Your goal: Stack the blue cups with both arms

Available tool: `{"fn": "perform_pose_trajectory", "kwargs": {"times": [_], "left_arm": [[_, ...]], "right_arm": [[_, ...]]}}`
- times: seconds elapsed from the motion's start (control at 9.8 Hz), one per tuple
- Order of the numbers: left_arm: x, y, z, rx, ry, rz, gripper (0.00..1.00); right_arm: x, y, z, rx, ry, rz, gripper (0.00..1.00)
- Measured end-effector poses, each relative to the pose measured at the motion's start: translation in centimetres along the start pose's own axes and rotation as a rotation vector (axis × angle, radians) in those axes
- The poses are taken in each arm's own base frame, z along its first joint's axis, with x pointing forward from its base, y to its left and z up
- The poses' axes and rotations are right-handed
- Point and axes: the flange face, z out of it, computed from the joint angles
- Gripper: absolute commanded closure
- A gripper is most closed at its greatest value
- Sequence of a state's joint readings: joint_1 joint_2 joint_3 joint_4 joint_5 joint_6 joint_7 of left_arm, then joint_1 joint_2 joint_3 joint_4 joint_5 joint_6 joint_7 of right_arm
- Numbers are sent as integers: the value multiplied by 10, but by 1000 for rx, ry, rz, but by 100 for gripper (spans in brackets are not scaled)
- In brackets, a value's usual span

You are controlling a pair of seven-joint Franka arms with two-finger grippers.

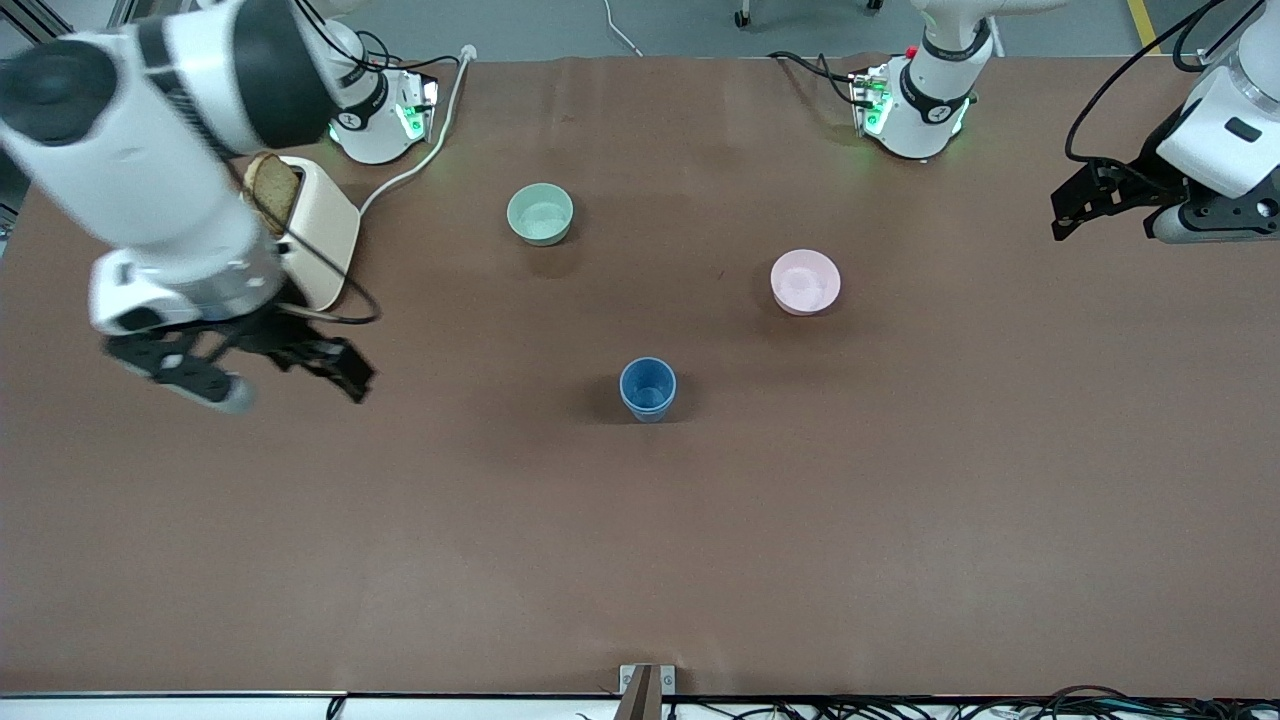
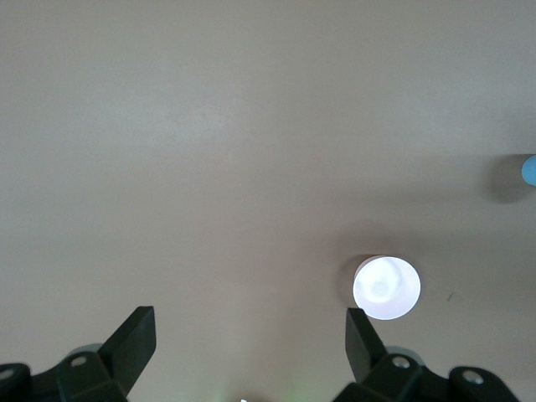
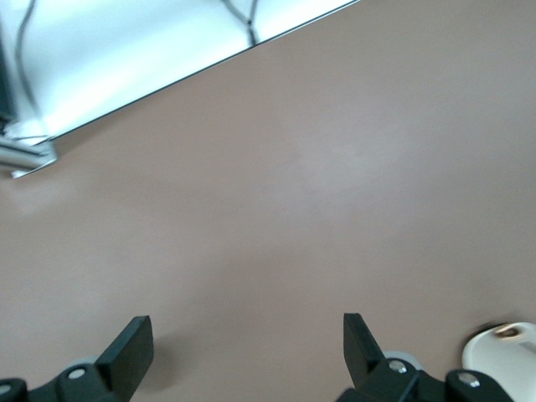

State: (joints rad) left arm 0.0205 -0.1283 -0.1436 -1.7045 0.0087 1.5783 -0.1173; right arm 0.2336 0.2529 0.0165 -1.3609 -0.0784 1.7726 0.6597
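One blue cup (image 1: 648, 388) stands upright near the middle of the table. I cannot tell whether a second cup is nested in it, and no other blue cup shows. A sliver of it shows at the edge of the left wrist view (image 2: 529, 170). My right gripper (image 1: 290, 380) is open and empty, up over bare table beside the toaster, toward the right arm's end. It also shows open in its wrist view (image 3: 247, 339). My left gripper (image 1: 1075, 215) is open and empty, up over the left arm's end of the table, and shows open in its wrist view (image 2: 251, 335).
A mint-green bowl (image 1: 540, 213) and a pink bowl (image 1: 805, 281) stand farther from the front camera than the cup. The pink bowl shows in the left wrist view (image 2: 386, 287). A cream toaster (image 1: 320, 235) holding a bread slice (image 1: 270, 190) stands near the right arm's base.
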Motion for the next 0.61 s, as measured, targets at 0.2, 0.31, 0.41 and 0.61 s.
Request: {"fn": "perform_pose_trajectory", "kwargs": {"times": [0.2, 0.31, 0.41, 0.61], "left_arm": [[0, 4, 0, 0, 0, 1, 0], [-1, 5, 0, 0, 0, 3, 0], [-1, 6, -1, 0, 1, 4, 0], [-1, 6, -1, 0, 3, 5, 0]], "right_arm": [[41, 77, -1, -36, -20, -41, 0], [53, 109, 1, -56, -43, -41, 0], [60, 140, -1, -76, -79, -60, 0], [63, 201, -17, -95, -151, -173, 0]]}}
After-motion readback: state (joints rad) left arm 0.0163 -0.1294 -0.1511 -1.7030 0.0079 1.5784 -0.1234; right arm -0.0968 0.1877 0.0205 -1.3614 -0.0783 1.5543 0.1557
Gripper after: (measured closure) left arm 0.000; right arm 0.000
